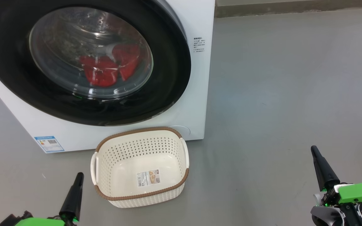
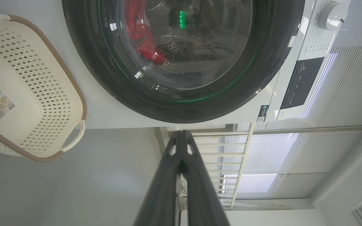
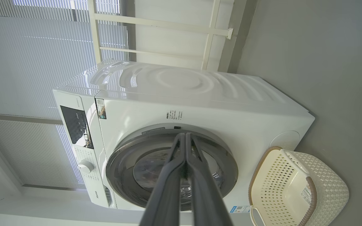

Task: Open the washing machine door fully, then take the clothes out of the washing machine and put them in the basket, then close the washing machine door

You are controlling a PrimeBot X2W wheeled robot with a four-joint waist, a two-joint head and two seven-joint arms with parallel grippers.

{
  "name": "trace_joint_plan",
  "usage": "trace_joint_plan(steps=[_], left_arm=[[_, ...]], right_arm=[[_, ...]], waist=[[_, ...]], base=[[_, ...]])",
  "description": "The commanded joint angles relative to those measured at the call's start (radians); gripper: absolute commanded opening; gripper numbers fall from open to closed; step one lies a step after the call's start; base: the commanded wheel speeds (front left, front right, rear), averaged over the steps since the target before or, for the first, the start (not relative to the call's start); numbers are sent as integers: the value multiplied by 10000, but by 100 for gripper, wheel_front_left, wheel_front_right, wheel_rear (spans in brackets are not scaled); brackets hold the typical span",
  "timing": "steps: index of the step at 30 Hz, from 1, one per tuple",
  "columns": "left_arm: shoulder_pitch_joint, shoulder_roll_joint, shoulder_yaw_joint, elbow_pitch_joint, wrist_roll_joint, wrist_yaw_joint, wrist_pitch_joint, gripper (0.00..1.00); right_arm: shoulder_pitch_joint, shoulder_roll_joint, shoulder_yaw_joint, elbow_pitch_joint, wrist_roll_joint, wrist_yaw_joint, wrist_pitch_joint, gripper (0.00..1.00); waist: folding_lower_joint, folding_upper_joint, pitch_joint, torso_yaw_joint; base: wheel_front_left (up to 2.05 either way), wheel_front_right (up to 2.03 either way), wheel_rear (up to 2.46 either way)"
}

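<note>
Black round door: looks shut, flat on the front of the washing machine, with its glass window facing the robot.
Clothes: red, lying low inside the machine, seen through the glass.
Basket: cream, on the grey floor just in front of the machine, below the door's right side. Its open top faces up and its long side runs left to right. A sticker is on its bottom.
Left gripper: low at the left, near the basket's left handle, pointing up toward the machine, fingers pressed together, holding nothing.
Right gripper: low at the far right, well apart from the basket, leaning left, fingers pressed together, holding nothing.
</note>
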Motion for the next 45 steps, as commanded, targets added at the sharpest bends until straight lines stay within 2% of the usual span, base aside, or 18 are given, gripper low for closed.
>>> trace_joint_plan(steps=[1, 2, 3, 10, 15, 19, 25, 34, 45], left_arm=[[-400, 91, 345, -212, -72, -71, 29, 0], [-400, 91, 345, -212, -72, -71, 29, 0], [-2, 0, 0, -1, -1, 0, 0, 100], [316, -129, -154, 555, -8, 10, -39, 100], [206, -120, -279, 510, -27, 7, -150, 100], [130, -104, -379, 448, 1, 4, -254, 100], [-1, -32, -561, 366, 226, 0, -469, 100], [-203, 66, -775, 417, 852, -5, -742, 100], [-439, -3, -784, 177, 2342, -13, -1101, 100]], right_arm=[[-429, -118, 194, -250, -84, 6, 56, 0], [-429, -118, 194, -250, -84, 6, 56, 0], [-2, 0, 2, -1, 0, 0, 0, 100], [344, 207, 160, 611, 7, 0, -42, 100], [237, 194, 337, 591, 18, 0, -147, 100], [151, 172, 489, 583, -34, 1, -255, 100], [-12, 115, 758, 596, -230, 1, -452, 100], [-268, 33, 1081, 698, -753, 1, -734, 100], [-607, 56, 1236, 813, -2158, 2, -1096, 100]], waist=[[0, 0, 0, 0], [0, 0, 0, 0], [0, 0, 0, 0], [1, 0, 7, 0], [23, 0, -16, -6], [3, 0, 4, -15], [1, 0, 14, -40], [1, 0, 32, -80], [0, 0, 52, -118]], base=[[0, 0, 0], [0, 0, 0], [0, 0, 0], [0, 0, 0], [0, 0, 0], [0, 0, 0], [0, 0, 0], [0, 0, 0], [0, 0, 0]])
